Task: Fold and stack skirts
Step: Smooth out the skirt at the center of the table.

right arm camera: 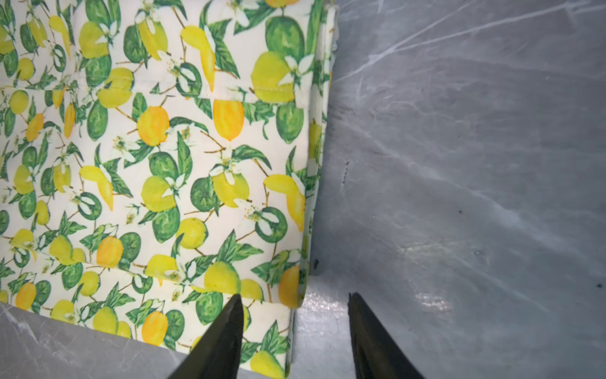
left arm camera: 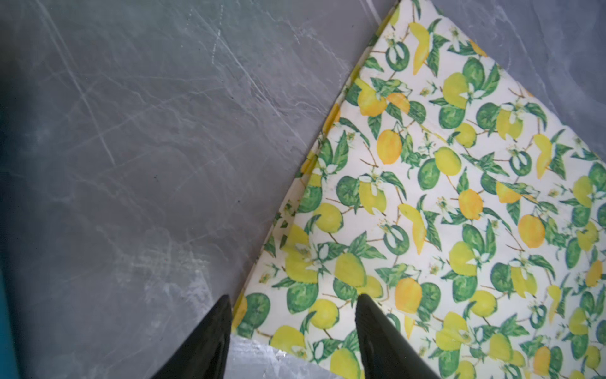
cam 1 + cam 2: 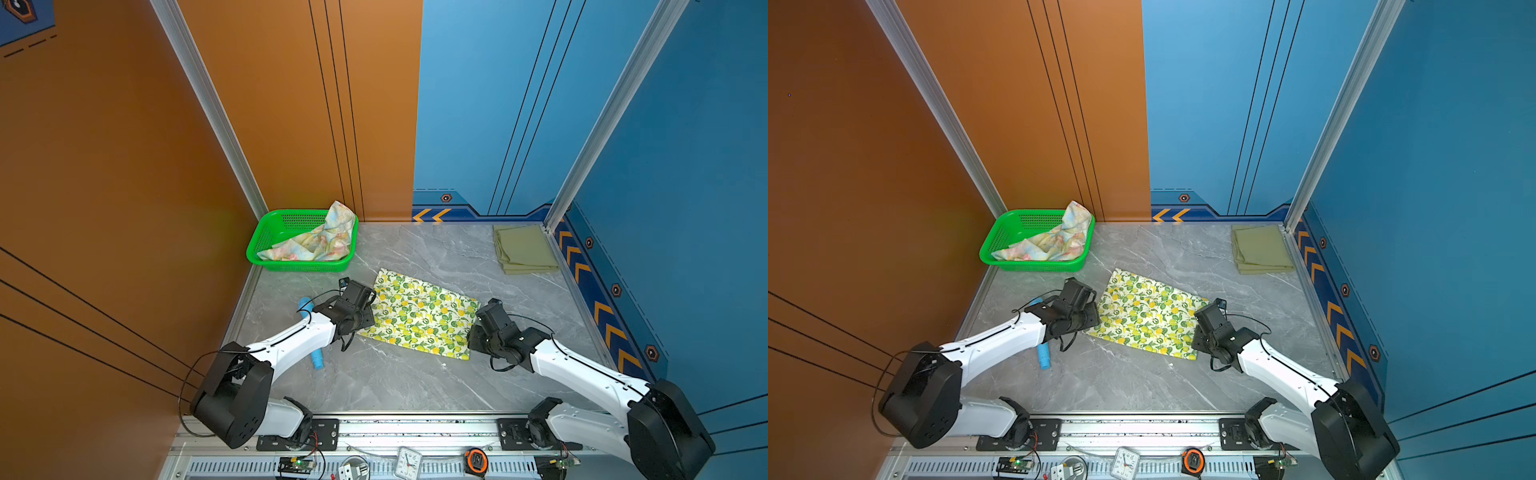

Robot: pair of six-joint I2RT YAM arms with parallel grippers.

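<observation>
Grey marble tabletop (image 3: 415, 386) spreads between an orange wall (image 3: 104, 166) and a blue wall (image 3: 685, 166). Between the two pincers lies the lemon skirt (image 3: 419, 313), folded into a flat rectangle. Its long axis runs from the left pincer (image 2: 292, 297) to the right pincer (image 1: 295, 295), with one short edge at each.

Both pincers stand wide, clamping nothing. The left straddles a corner of the cloth and the right straddles its side edge, each with one finger over print and one over bare marble.

Only the wrist views show a stitched seam across the print and the stacked layers at the edge. Only the top views show the rest. Beyond the left pincer is the green basket (image 3: 266, 239) with the pastel skirt (image 3: 320, 243) crumpled inside. Well beyond the right pincer, the olive skirt (image 3: 525, 249) lies folded in the far corner.

Under the left arm (image 3: 291, 340) lies the blue toy (image 3: 318, 362). At the near edge, between the arm bases, a small white clock (image 3: 409, 462) shows numerals on its dial.
</observation>
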